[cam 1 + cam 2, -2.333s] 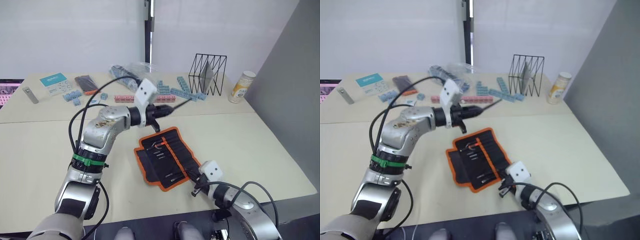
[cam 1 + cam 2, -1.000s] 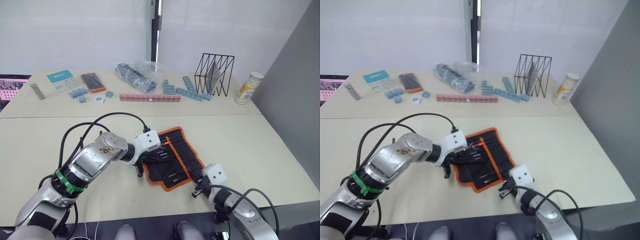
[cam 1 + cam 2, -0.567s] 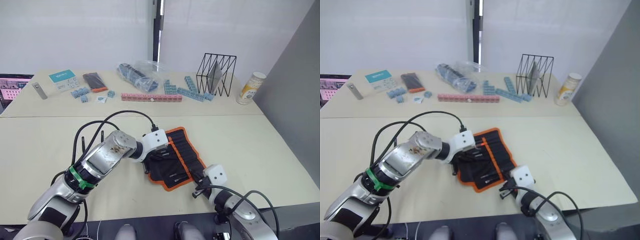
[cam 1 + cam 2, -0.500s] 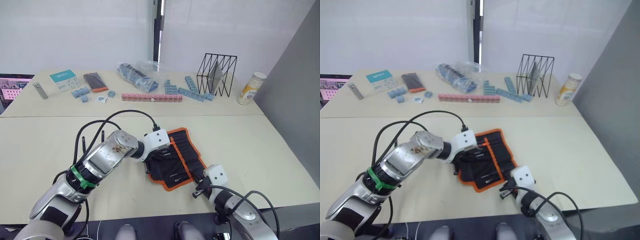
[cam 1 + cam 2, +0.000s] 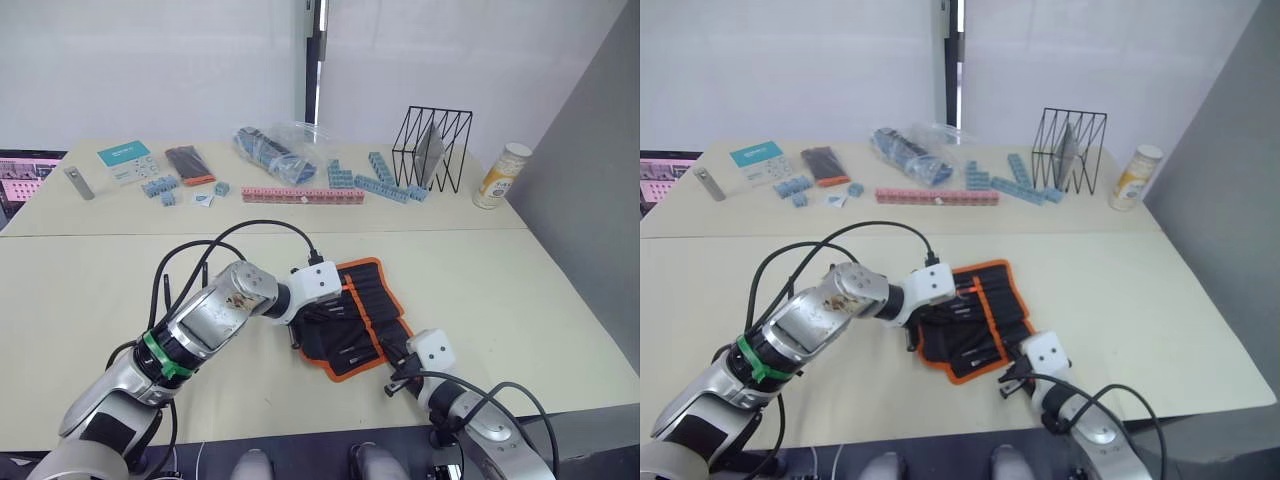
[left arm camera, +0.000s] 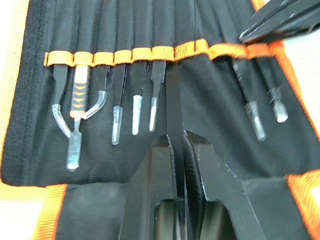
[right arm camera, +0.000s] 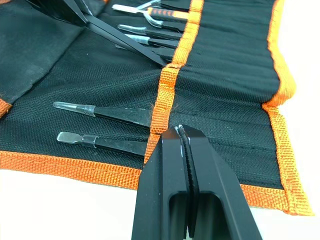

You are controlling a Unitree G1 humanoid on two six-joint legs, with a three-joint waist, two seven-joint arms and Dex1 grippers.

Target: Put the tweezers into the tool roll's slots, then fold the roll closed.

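Note:
The tool roll (image 5: 377, 312) lies open on the table, black with orange edging and an orange inner strip (image 6: 150, 52). Several tweezers (image 6: 135, 107) with clear-capped tips sit in the slots under that strip, and two more (image 7: 107, 115) sit near the roll's near end. My left gripper (image 6: 176, 139) hangs low over the roll, shut on a slim black tweezers (image 6: 171, 95) whose tip reaches the orange strip. My right gripper (image 7: 183, 131) is shut, its tips down on the orange strip near the roll's front edge.
At the back of the table stand a black wire rack (image 5: 432, 147), a can (image 5: 497, 175), blue blocks (image 5: 380, 180), a pink strip of blocks (image 5: 300, 195), a plastic bag (image 5: 275, 145) and a small black-and-orange box (image 5: 186, 163). A grey wall (image 5: 595, 200) rises on the right.
My left arm has come down from above the table onto the roll with the tweezers, then edged slightly right. The right gripper stayed at the roll's near edge.

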